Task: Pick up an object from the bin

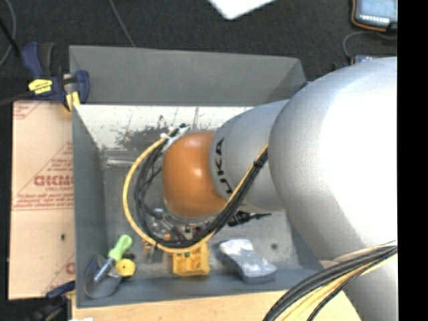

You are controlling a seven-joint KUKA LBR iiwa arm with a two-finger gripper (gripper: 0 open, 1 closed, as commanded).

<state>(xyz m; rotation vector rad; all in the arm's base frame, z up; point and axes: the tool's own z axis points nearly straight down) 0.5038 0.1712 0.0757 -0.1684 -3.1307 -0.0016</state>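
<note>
My gripper (167, 231) hangs low over the front part of the bin, its body showing just under the arm's orange cover. Directly in front of it, near the bin's front wall, lies a small yellow block-like thing (190, 263). To its left lies a tool with a green handle (121, 247), a yellow knob and a shiny metal end (100, 273), in the front left corner. To the right of the yellow thing lies a grey crinkled packet (246, 259). Nothing can be seen held by the gripper.
The arm with its orange cover and looped cables reaches in from the right and hides the middle and right of the bin. The back of the bin floor shows dark scuff marks.
</note>
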